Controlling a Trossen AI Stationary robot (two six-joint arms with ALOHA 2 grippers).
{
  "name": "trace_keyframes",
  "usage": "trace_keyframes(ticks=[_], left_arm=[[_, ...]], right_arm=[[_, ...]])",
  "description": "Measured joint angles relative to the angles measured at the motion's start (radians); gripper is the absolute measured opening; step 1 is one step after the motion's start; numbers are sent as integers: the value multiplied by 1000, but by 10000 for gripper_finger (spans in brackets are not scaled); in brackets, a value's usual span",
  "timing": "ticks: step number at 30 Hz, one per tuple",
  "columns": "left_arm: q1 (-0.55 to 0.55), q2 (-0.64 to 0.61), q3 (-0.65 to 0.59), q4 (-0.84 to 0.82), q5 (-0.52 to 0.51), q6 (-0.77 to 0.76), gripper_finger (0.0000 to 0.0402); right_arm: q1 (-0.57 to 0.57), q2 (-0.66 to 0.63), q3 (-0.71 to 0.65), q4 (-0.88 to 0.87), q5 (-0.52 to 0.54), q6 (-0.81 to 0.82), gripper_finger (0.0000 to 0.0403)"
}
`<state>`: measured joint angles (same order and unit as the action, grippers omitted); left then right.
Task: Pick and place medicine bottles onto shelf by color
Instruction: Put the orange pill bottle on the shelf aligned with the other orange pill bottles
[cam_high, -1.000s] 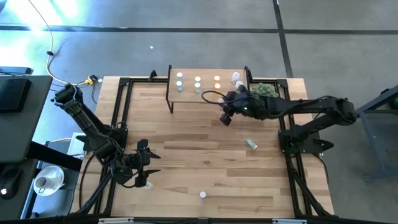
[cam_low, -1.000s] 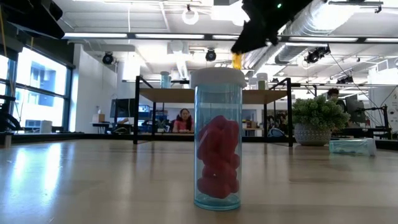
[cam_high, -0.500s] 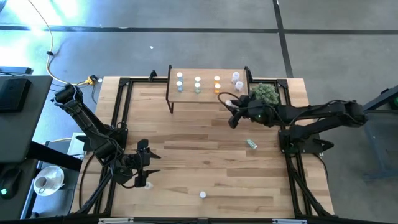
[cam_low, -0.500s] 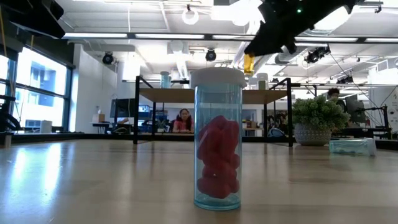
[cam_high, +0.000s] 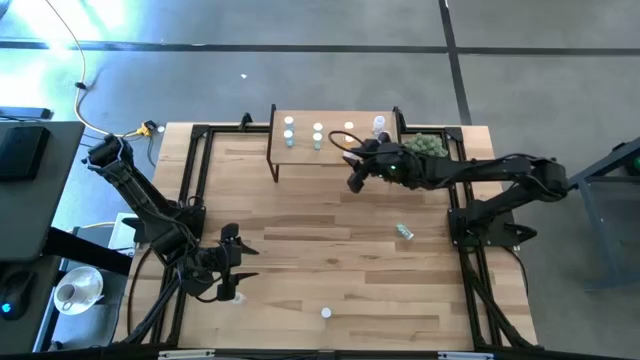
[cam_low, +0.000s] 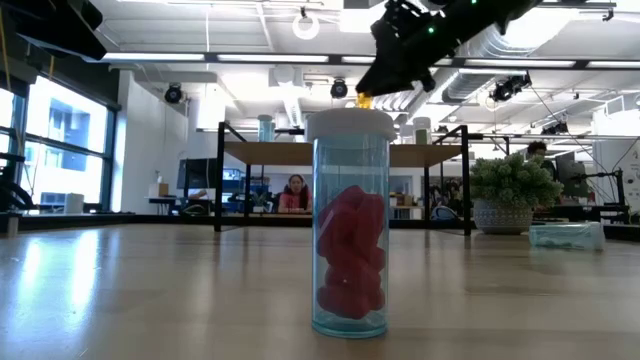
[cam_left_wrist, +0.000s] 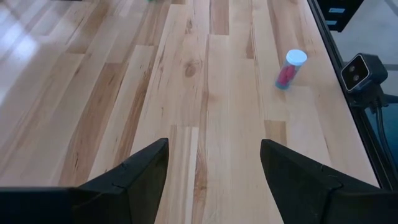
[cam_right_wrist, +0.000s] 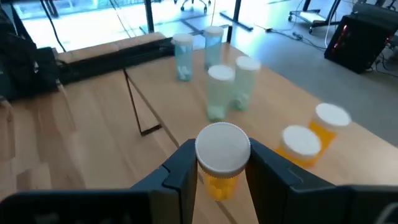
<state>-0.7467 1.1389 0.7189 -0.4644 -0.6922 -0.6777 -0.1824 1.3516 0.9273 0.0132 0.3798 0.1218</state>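
My right gripper (cam_high: 353, 180) (cam_right_wrist: 222, 163) is shut on an orange medicine bottle with a white cap (cam_right_wrist: 222, 148), in the air just in front of the shelf (cam_high: 335, 150). The shelf is a light-wood board on black legs. On it stand blue bottles (cam_right_wrist: 183, 56), pale green bottles (cam_right_wrist: 220, 90) and two orange bottles (cam_right_wrist: 301, 146). A blue bottle with red pills (cam_low: 350, 225) (cam_high: 326, 312) stands near the table's near edge. A green bottle (cam_high: 404, 231) lies on its side at the right. My left gripper (cam_high: 232, 268) (cam_left_wrist: 214, 168) is open and empty at the near left. My right gripper pinches the orange bottle between its two fingers (cam_right_wrist: 183, 165), on the sides of the body just under the cap (cam_right_wrist: 210, 184). The fingers slant down from the table's right. The bottle is lifted clear, and its orange end shows below the gripper in the low view (cam_low: 365, 100).
A spiky green plant in a pot (cam_high: 425, 146) (cam_low: 512, 190) stands right of the shelf, beside my right arm. Black frame rails (cam_high: 195, 180) run along the table's edges. Open tabletop (cam_high: 320, 230) lies between the shelf and the near edge.
My right gripper, still shut on the orange bottle, first swung a little toward the table's right edge. It then came back toward the left and far edges, closer to the shelf's front. The bottle has stayed lifted clear.
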Motion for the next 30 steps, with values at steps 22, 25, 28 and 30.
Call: trace_keyframes(ticks=[22, 25, 28, 30], left_arm=[[0, 0, 0, -2, 0, 8, 243], [0, 0, 0, -2, 0, 8, 243], [0, 0, 0, -2, 0, 8, 243], [0, 0, 0, -2, 0, 8, 243]], right_arm=[[-81, 70, 21, -65, -32, 19, 103], [-81, 70, 22, -70, -33, 19, 103], [-81, 70, 22, -71, -36, 20, 103], [-81, 70, 22, -71, -36, 20, 103]])
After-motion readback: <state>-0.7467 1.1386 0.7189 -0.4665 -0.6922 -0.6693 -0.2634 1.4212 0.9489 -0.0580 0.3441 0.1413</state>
